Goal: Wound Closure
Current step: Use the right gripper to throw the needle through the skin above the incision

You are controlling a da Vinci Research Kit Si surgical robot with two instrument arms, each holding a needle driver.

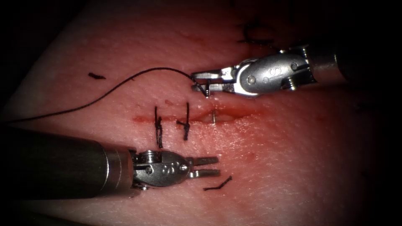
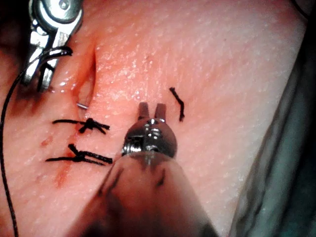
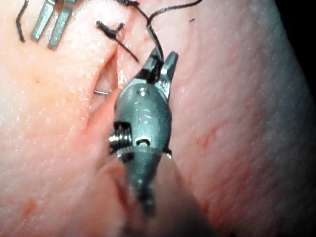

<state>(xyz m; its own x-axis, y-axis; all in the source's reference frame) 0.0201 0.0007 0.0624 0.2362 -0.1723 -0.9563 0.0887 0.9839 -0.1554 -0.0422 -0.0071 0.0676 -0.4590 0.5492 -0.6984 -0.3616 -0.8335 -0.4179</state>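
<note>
We take the cut (image 1: 201, 118) in the tissue (image 1: 293, 167) as our landmark. The right tool (image 1: 200, 81) sits just above the cut, its jaws narrowly apart around the needle's rear end, where the thread (image 1: 104, 92) joins. We see the needle (image 1: 214, 117) mostly buried in the tissue: a short silver piece shows inside the open part of the cut, directly below the right tool's tips. From those jaws the thread arcs up and away over the tissue above the cut, running far to the cut's left end and beyond. Two tied stitches (image 1: 158, 125) cross the cut left of the needle. The left tool (image 1: 209, 166) hovers below the cut, under the stitches, jaws slightly parted and holding nothing. A cut end of thread (image 1: 217, 184) lies just beside its tips; another (image 1: 96, 76) lies above the cut's left end.
</note>
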